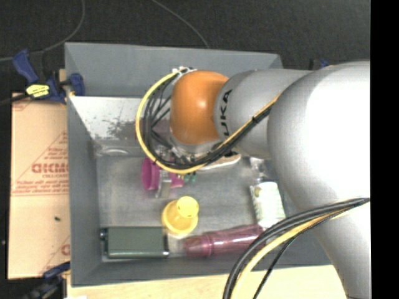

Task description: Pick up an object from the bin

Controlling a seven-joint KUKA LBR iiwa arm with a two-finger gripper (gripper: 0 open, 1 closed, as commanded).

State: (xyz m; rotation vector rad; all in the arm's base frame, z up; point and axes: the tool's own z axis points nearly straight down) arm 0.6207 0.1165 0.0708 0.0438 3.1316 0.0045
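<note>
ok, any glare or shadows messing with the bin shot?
Camera view: strong glare on the silver arm, a soft highlight on its orange cover, speckled sheen on the bin's far wall; yellow cap and dark grey box lit evenly, no hard shadows.

Arm (299,117) from right, claw (167,174) downward

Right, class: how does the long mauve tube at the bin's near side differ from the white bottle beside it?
The tube is mauve, the bottle white with a green label. The tube is longer and slimmer than the bottle. The tube lies roughly left to right in the view; the bottle runs top to bottom. Both lie flat.
</note>
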